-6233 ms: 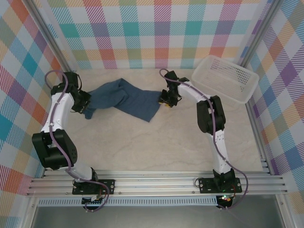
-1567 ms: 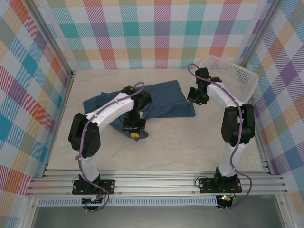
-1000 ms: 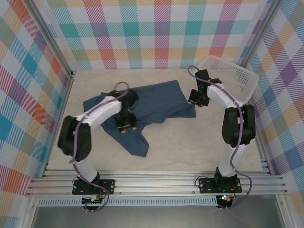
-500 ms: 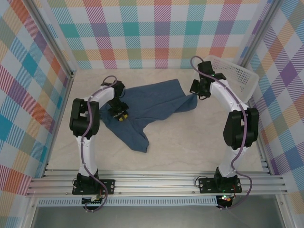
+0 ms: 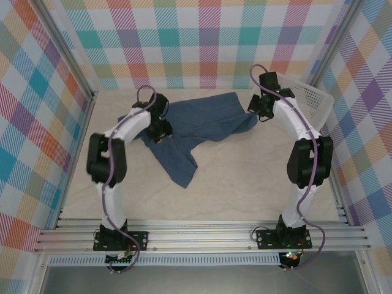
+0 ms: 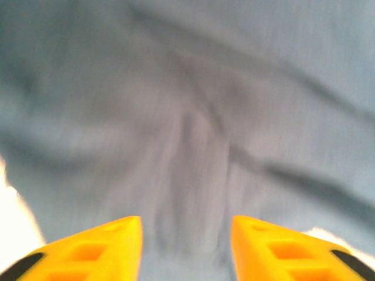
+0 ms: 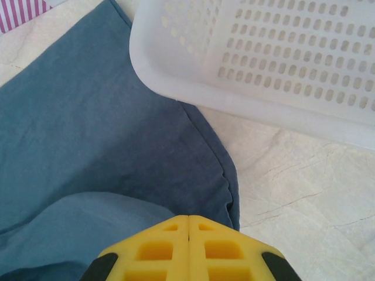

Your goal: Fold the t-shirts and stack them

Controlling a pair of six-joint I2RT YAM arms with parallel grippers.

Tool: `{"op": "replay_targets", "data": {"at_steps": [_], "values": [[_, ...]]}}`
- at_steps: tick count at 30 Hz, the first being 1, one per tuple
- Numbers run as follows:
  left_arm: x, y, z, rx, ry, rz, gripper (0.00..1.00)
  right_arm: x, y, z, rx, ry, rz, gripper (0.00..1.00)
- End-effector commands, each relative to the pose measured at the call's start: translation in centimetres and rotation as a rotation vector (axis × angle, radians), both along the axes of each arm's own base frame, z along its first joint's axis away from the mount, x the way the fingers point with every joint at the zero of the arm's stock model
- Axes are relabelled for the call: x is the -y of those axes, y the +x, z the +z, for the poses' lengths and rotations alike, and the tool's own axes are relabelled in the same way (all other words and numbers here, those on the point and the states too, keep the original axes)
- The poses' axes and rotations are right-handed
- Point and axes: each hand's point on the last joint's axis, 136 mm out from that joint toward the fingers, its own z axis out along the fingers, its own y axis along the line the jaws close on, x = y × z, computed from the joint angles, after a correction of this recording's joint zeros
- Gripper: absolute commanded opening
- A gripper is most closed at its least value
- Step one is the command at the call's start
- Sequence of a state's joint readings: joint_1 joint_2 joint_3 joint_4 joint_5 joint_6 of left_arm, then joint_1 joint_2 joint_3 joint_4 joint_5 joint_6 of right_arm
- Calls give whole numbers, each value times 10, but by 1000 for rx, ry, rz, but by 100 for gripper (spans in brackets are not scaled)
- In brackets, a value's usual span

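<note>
One dark blue t-shirt (image 5: 205, 125) lies crumpled across the back of the table, with a flap trailing toward the front (image 5: 184, 171). My left gripper (image 5: 160, 133) is moving above its left part. In the left wrist view its yellow fingers (image 6: 123, 246) stand apart, the gripper (image 6: 186, 234) open over blurred blue cloth (image 6: 187, 117). My right gripper (image 5: 262, 114) holds the shirt's right corner beside the basket. Seen from the right wrist, this gripper (image 7: 188, 218) is shut, and a lifted fold of the t-shirt (image 7: 105, 129) runs under it.
A white mesh basket (image 5: 309, 98) stands at the back right, its rim (image 7: 161, 76) touching the shirt's edge. Plaid walls and metal posts close in the back and sides. Bare marble table (image 5: 245, 177) lies in front of the shirt.
The right gripper has moved toward the back wall. The shirt's right corner went back with the right gripper. The left jaws have widened, and the front flap shifted slightly right.
</note>
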State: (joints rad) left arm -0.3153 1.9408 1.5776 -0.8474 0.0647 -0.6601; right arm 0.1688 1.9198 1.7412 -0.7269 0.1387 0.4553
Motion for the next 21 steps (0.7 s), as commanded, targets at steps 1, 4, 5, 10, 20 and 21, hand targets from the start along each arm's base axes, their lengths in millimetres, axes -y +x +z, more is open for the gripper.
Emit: {"op": "replay_targets", "data": {"at_steps": [1, 4, 5, 10, 20, 21], "values": [[7, -67, 7, -53, -77, 64, 32, -1, -12, 3, -10, 18, 10, 0], [38, -123, -15, -172, -177, 34, 28, -6, -19, 3, -13, 39, 30, 0], [48, -134, -18, -191, -187, 7, 30, -7, -21, 3, -14, 43, 37, 0], [87, -159, -34, -229, -121, -128, 48, -10, -37, 4, -18, 56, 49, 0], [93, -173, -68, -335, -10, -237, 48, -12, -60, 1, -33, 90, 45, 0], [94, -176, -72, -349, 3, -246, 48, -13, -61, 1, -34, 92, 46, 0]]}}
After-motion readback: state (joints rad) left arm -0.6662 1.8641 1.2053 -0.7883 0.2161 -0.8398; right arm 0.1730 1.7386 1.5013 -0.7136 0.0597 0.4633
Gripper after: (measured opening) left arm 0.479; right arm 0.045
